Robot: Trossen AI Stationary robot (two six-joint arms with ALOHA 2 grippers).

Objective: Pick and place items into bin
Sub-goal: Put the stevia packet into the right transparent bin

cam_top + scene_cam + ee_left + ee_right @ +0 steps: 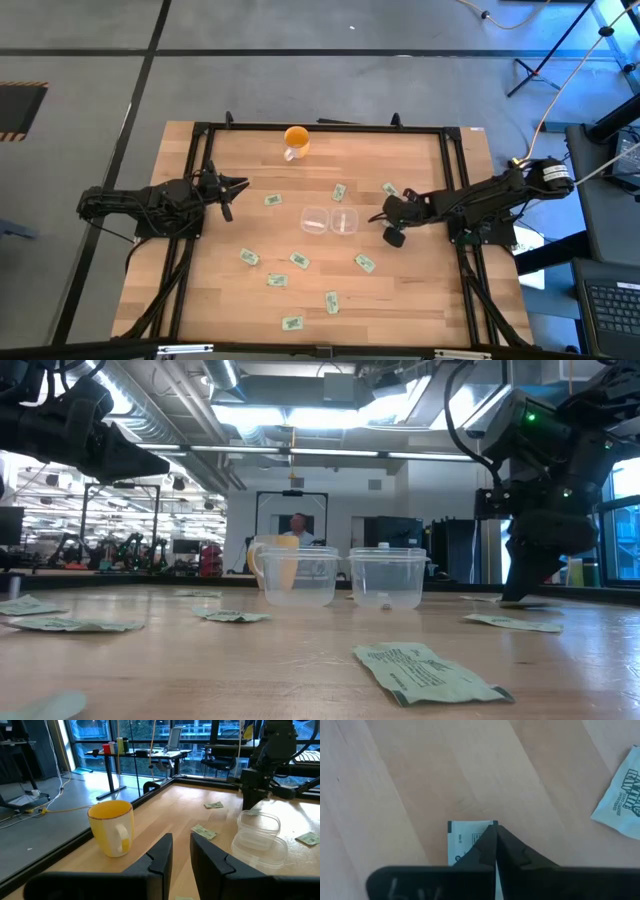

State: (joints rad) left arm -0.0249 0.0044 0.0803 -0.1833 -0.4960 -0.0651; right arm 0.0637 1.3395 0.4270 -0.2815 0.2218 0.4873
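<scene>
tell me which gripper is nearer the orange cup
Left. The left gripper hovers well away from the orange cup; the right gripper is farther off, fingers shut on a packet beside the clear containers.

From above I count nine packets (270,200) lying loose on the bench (420,300). A tenth packet (465,840) shows only at the right wrist, between the closed tips of the right claw (385,218), so ten in all. There are two clear tubs (315,219), side by side. One orange cup (296,140). Two arms, each with one claw, the other being the left claw (235,198). One person (298,525) in the room behind.
</scene>
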